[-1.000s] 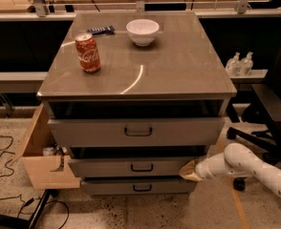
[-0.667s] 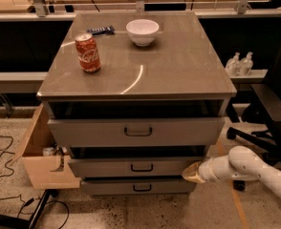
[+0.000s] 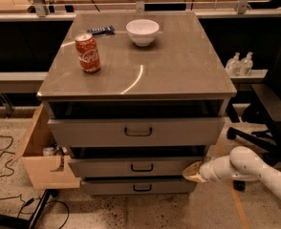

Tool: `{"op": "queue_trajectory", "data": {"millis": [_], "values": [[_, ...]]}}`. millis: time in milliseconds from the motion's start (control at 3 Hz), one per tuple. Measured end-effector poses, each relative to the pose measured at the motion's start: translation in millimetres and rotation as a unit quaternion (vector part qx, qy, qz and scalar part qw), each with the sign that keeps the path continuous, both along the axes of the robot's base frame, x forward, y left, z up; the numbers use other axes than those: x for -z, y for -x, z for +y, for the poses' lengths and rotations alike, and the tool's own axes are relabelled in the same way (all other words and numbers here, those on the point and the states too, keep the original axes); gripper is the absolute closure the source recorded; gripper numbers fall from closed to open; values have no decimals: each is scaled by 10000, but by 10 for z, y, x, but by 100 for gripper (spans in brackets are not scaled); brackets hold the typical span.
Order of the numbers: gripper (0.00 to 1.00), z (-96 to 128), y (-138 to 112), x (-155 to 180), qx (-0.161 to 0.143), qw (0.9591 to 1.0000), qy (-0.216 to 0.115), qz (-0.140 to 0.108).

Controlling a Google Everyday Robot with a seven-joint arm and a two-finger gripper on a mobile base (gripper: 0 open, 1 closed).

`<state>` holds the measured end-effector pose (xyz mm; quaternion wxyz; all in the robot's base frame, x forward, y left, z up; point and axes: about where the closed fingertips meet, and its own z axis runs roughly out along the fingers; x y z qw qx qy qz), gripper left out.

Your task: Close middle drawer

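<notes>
The gripper (image 3: 194, 171) (tan-tipped, on a white arm (image 3: 255, 168) entering from the lower right) touches the right end of the middle drawer (image 3: 102, 168) at its front panel; it is closed. That drawer stretches away to its left, standing slightly out, with its loop handle (image 3: 141, 167) well to the left. Just above is the taller top drawer (image 3: 92, 132), out further. Up and beyond, the cabinet top (image 3: 178, 70) carries a Coca-Cola can (image 3: 88, 52) and a white bowl (image 3: 142, 31).
</notes>
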<state>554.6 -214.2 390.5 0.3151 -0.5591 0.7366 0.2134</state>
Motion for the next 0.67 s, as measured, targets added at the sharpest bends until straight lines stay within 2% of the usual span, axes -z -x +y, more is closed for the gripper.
{"op": "queue_trajectory", "data": {"millis": [667], "values": [[100,52,-273,56,-30,9997,-255,19]]}}
